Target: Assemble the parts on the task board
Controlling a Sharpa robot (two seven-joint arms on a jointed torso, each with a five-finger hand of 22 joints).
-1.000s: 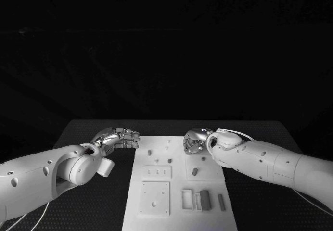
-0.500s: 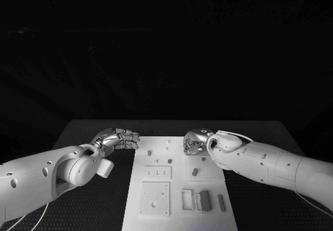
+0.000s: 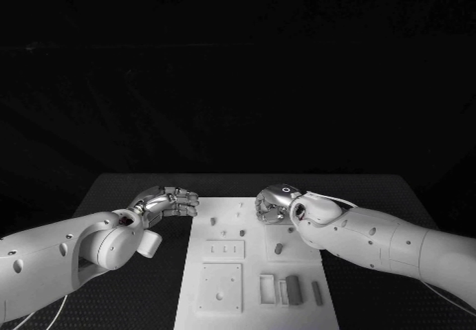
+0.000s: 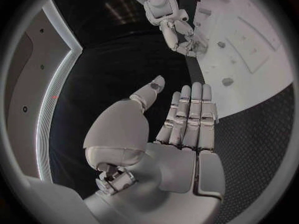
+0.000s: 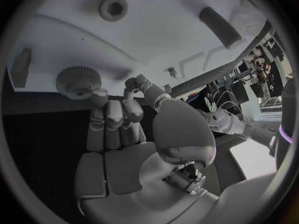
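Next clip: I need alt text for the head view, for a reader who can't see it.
Two white robot arms reach in from either side toward a white task board on a black table. The right hand is over the board's far end; the left hand is beside its left edge. Small grey parts sit on the board.

A black table (image 3: 129, 185) with a finely textured top stands in a dark room. Behind the table's far edge everything is unlit black, with no wall discernible.
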